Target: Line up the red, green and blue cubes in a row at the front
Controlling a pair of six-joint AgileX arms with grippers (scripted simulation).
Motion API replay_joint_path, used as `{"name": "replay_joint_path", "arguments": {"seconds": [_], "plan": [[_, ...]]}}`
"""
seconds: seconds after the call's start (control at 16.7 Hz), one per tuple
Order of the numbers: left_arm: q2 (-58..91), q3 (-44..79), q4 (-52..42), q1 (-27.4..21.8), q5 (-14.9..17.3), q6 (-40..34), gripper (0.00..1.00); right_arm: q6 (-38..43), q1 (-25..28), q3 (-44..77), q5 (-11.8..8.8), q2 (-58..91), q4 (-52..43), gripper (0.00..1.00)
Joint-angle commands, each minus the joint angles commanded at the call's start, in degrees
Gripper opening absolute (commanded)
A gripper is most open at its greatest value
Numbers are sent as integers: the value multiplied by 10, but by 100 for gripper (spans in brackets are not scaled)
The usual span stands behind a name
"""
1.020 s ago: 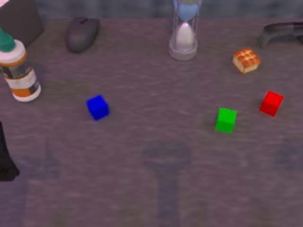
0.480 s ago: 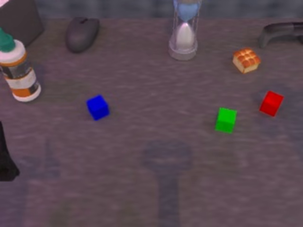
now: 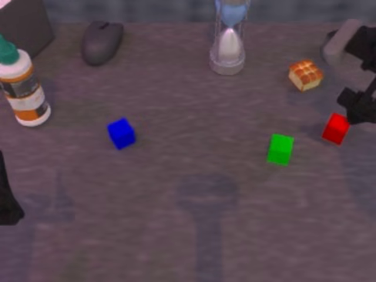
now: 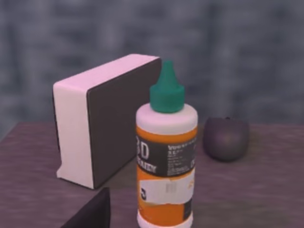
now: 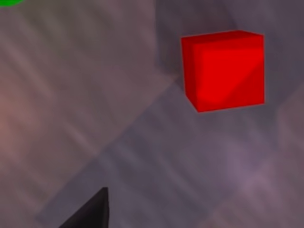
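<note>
Right gripper (image 3: 357, 111) beside red cube (image 3: 336, 128), apparently not touching, finger spread unclear, left arm (image 3: 7, 200) parked.

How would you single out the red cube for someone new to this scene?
Start at the hourglass at the table's back edge and go right to the orange-tan block. Just in front of it, beside the right gripper, sits the red cube: plain, matte, without the block's grid top.

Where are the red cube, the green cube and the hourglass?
red cube (image 3: 336, 128), top view, middle of its top face
green cube (image 3: 280, 148), top view, centre of its top
hourglass (image 3: 228, 42), top view, lower glass bulb
</note>
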Motion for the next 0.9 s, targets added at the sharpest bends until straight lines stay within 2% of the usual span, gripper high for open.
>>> {"name": "replay_joint_path", "arguments": {"seconds": [0.36, 0.72, 0.9], "plan": [[0, 0, 0, 0, 0, 0, 100, -54, 7, 145, -2, 147, -67, 100], [0, 0, 0, 0, 0, 0, 100, -56, 4, 146, -2, 152, -66, 100], [0, 0, 0, 0, 0, 0, 100, -56, 7, 115, -2, 163, -26, 100]]}}
